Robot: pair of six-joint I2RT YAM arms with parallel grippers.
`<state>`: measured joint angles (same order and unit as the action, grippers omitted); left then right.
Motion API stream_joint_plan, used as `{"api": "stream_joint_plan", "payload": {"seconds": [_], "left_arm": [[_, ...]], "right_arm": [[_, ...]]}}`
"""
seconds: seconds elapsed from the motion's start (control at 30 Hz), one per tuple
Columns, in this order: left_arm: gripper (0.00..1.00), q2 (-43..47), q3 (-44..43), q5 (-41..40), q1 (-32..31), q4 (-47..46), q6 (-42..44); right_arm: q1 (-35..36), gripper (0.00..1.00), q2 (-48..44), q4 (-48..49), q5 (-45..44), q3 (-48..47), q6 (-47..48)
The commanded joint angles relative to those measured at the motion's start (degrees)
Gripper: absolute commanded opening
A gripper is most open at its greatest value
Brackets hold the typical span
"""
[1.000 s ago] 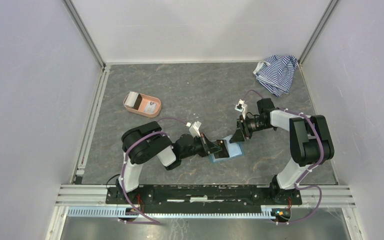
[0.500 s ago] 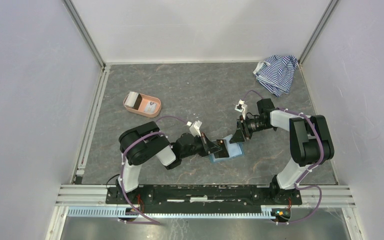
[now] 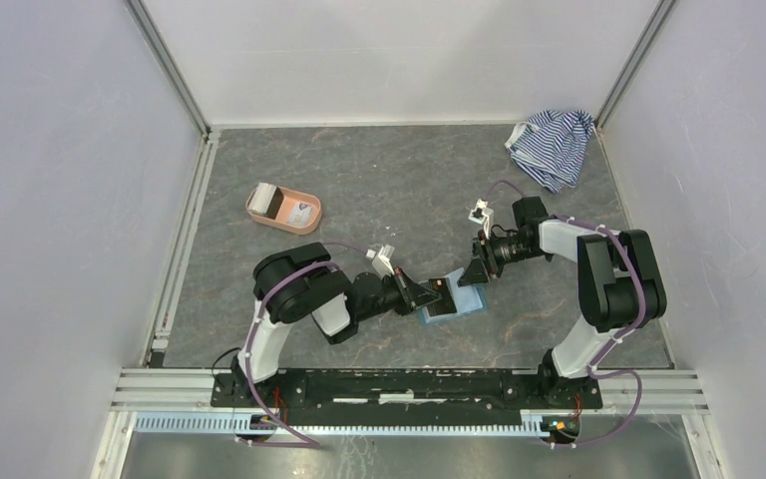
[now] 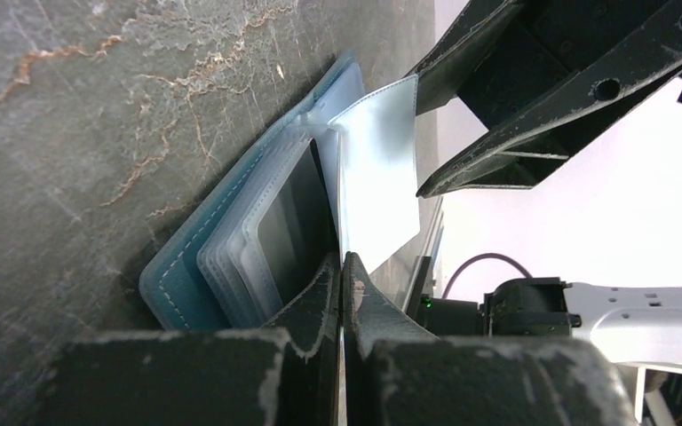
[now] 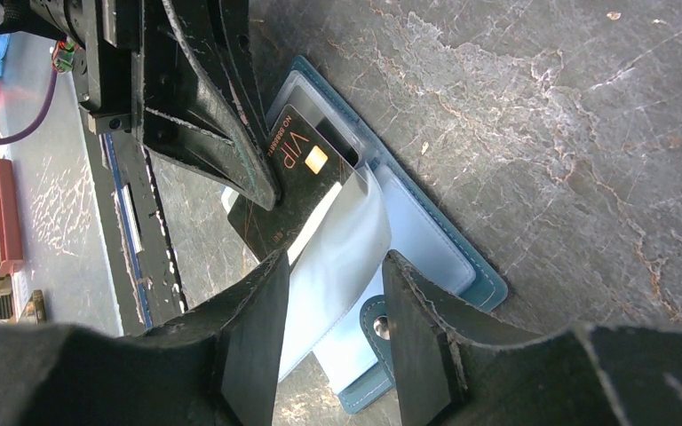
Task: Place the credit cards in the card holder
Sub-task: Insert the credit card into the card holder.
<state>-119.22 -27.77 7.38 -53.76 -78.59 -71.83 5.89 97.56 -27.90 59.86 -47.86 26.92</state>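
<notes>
The card holder (image 3: 467,298), a teal wallet, lies open on the table between both arms. My left gripper (image 3: 435,292) is shut on a dark credit card (image 5: 297,173) marked VIP. The card's far end sits in a clear pocket of the card holder (image 5: 440,253). In the left wrist view the card shows edge-on between the shut left gripper (image 4: 342,264), beside the wallet (image 4: 186,271). My right gripper (image 5: 336,257) stands open around a raised translucent sleeve (image 5: 342,253) without pinching it. More credit cards (image 3: 297,213) lie in the pink tray.
The salmon-pink oval tray (image 3: 311,221) sits at the left middle of the table. A blue-and-white striped cloth (image 3: 551,146) lies bunched in the far right corner. Walls enclose the table on three sides.
The left arm's elbow has swung a little to the right but its gripper has stayed in place at the wallet. The right arm has not moved.
</notes>
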Motion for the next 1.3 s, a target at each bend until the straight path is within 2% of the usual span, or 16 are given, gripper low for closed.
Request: {"api": "stream_joint_plan", "payload": {"seconds": [0.0, 0.97, 1.13, 1.27], "left_arm": [[0.02, -3.49, 0.36, -3.01, -0.03, -0.49, -3.39], [0.02, -6.59, -0.95, -6.43, -2.82, -0.47, -6.52], [0.14, -6.37, -1.98, -5.07, -2.84, 2.09, -6.87], [0.15, -6.01, -2.41, -4.79, -2.93, 3.83, -7.01]], "right_arm": [[-0.22, 0.49, -0.09, 0.31, 0.76, 0.39, 1.12], [-0.22, 0.5, -0.48, 0.31, 0.61, 0.48, 1.29], [-0.18, 0.5, -1.46, 0.47, 0.03, 0.48, 1.45], [-0.18, 0.5, -2.53, 0.87, -0.79, 0.57, 1.47]]}}
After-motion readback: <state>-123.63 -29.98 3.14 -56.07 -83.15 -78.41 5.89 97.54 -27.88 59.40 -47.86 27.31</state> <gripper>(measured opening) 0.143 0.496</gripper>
